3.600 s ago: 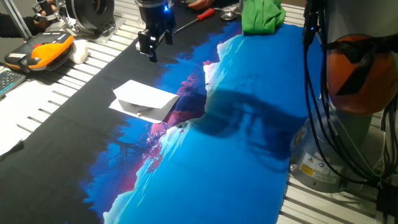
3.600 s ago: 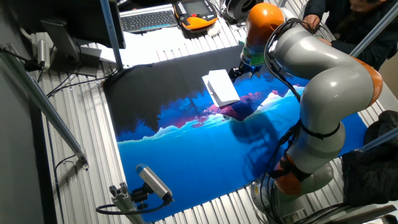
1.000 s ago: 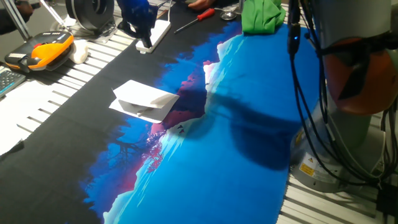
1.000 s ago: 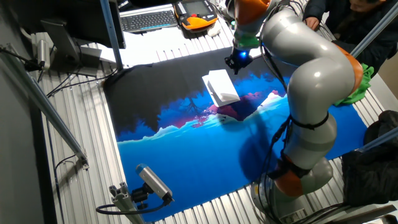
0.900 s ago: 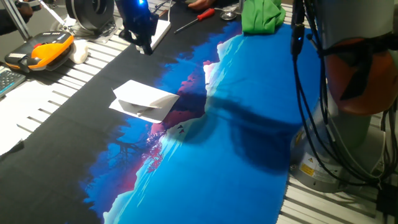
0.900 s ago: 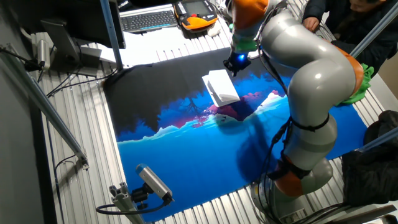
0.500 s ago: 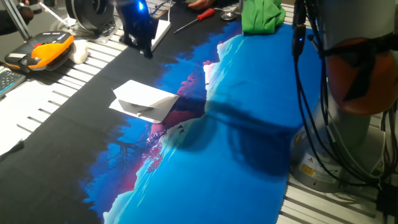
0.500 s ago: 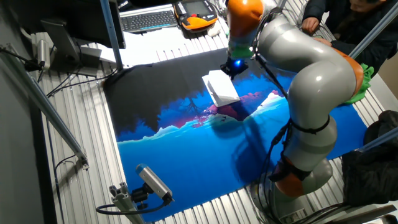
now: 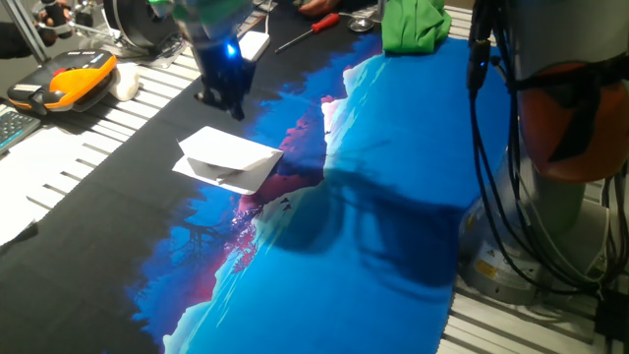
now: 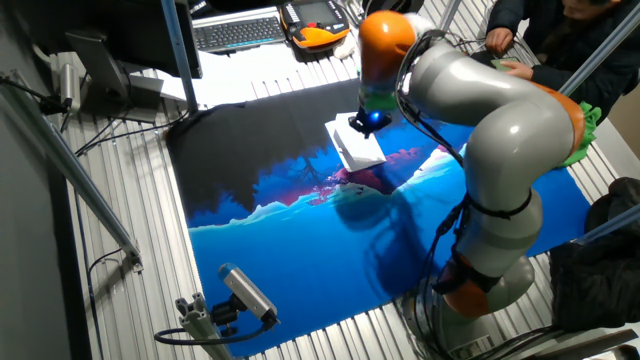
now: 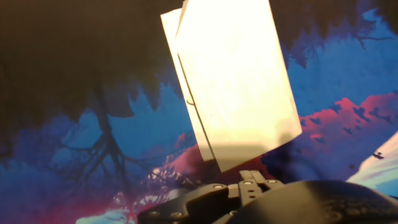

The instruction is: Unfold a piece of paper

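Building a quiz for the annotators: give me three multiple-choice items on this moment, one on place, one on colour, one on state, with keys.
1. Where does the piece of paper lie?
A. on the printed mat
B. on the keyboard
C. in the gripper

2. What colour is the bunched cloth at the mat's far end?
A. red
B. green
C. yellow

3. What state is the paper in?
A. spread flat
B. folded
C. torn in two

Key: 1 A, it rests on the mat, apart from the gripper. 2 B, plainly green. 3 B, the hand view shows one layer over another.

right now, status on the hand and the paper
Hand above the mat, over the paper, holding nothing. Piece of paper folded, flat on the mat. Nothing on it.
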Robot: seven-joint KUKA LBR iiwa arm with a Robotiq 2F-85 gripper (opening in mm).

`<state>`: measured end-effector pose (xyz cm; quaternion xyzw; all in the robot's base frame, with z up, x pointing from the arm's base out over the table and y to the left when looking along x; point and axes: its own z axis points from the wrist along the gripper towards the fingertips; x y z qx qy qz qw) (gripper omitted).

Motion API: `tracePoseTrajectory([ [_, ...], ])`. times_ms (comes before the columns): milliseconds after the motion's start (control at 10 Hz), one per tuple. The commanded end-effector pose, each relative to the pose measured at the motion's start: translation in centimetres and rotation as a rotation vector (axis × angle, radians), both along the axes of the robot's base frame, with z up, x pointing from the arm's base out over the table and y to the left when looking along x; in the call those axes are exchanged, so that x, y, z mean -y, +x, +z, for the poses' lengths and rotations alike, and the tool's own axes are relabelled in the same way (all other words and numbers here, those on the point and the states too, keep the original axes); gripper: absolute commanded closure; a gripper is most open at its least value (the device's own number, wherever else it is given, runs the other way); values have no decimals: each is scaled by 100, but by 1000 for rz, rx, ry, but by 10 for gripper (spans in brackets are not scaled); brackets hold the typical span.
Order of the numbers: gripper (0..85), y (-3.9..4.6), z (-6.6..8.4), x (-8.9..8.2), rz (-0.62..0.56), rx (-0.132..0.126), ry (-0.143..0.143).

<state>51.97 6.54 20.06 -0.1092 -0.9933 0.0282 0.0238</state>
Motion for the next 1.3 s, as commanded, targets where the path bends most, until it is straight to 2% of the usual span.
tracePoseTrajectory([
  [0, 850, 1, -3, 3, -4, -35, -11],
  [100, 850, 1, -3, 3, -6, -54, -42],
  [200, 850, 1, -3, 3, -12, -55, -51],
  [300, 850, 1, -3, 3, 28, -84, -46],
  [400, 850, 1, -3, 3, 41, -89, 17],
  [500, 850, 1, -3, 3, 72, -111, 24],
  [600, 850, 1, -3, 3, 80, -104, 27],
  [700, 850, 1, -3, 3, 59, -99, 46],
  [800, 850, 1, -3, 3, 23, -106, 43],
  [900, 850, 22, -58, -71, 2, -113, 36],
  [1000, 850, 45, -150, -178, -12, -107, 33],
  [1100, 850, 74, -261, -289, -21, -94, 18],
  [1200, 850, 110, -375, -370, -13, -84, -15],
])
